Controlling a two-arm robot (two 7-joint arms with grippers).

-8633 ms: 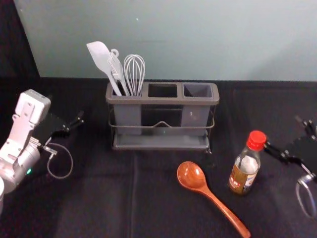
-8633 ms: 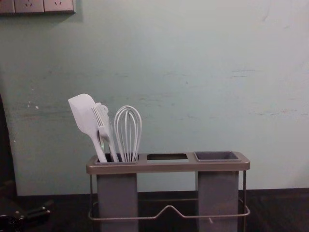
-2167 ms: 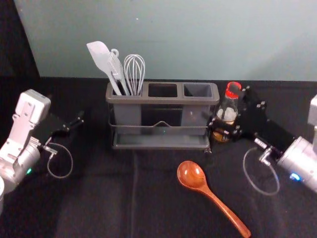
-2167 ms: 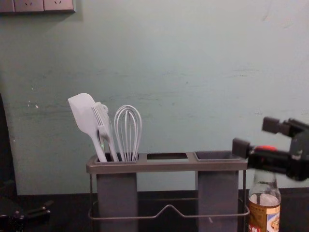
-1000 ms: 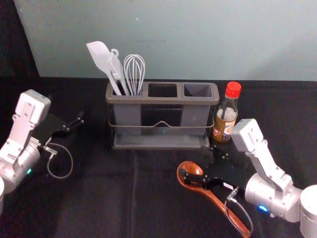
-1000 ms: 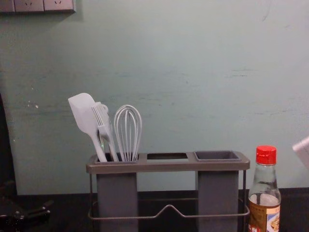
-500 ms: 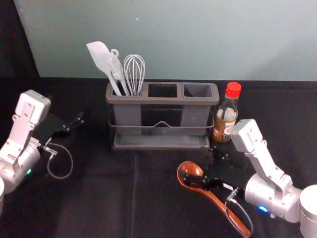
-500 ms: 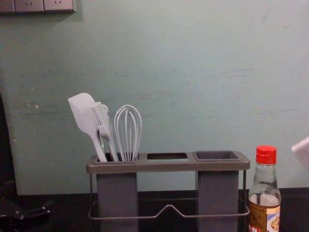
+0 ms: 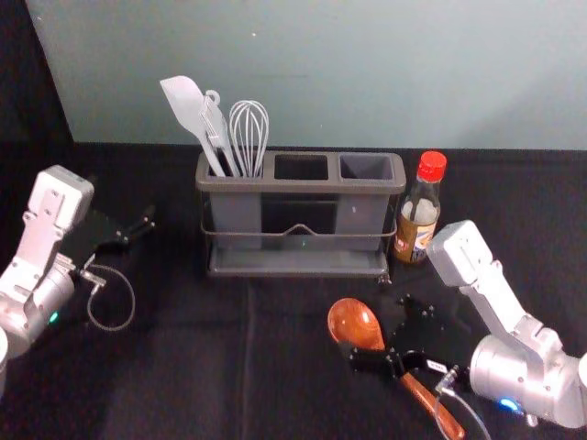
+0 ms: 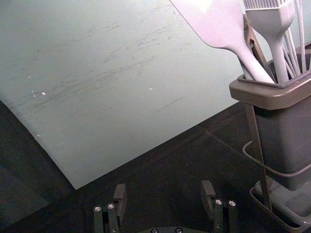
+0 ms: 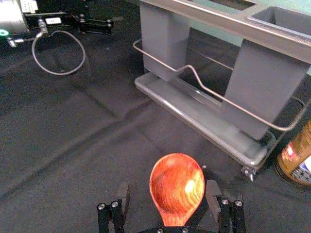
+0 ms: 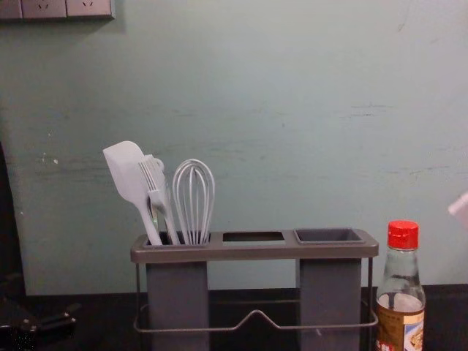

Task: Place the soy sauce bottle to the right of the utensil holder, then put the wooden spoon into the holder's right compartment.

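My right gripper [image 9: 378, 332] is low over the wooden spoon [image 9: 353, 322], near where bowl meets handle. In the right wrist view the right gripper [image 11: 167, 194] is open, with the spoon bowl [image 11: 177, 187] lying between and beyond its fingers. The soy sauce bottle [image 9: 418, 220] stands upright just right of the utensil holder [image 9: 298, 188]; the chest view shows the bottle [image 12: 400, 292] there too. The holder's right compartment [image 9: 367, 167] is empty. My left gripper [image 9: 138, 231] is parked at the left; in its wrist view the left gripper [image 10: 164, 191] is open.
A white spatula [image 9: 186, 108], a brush [image 9: 215, 128] and a whisk [image 9: 249, 136] stand in the holder's left compartment. The wall [image 9: 348, 73] rises behind the black-covered table [image 9: 183, 367]. A looped cable [image 9: 463, 408] hangs by the right wrist.
The bottle has gone from the front right to beside the holder and been let go. My right gripper has moved to the spoon and, most recently, slightly toward its handle. The left arm stayed still.
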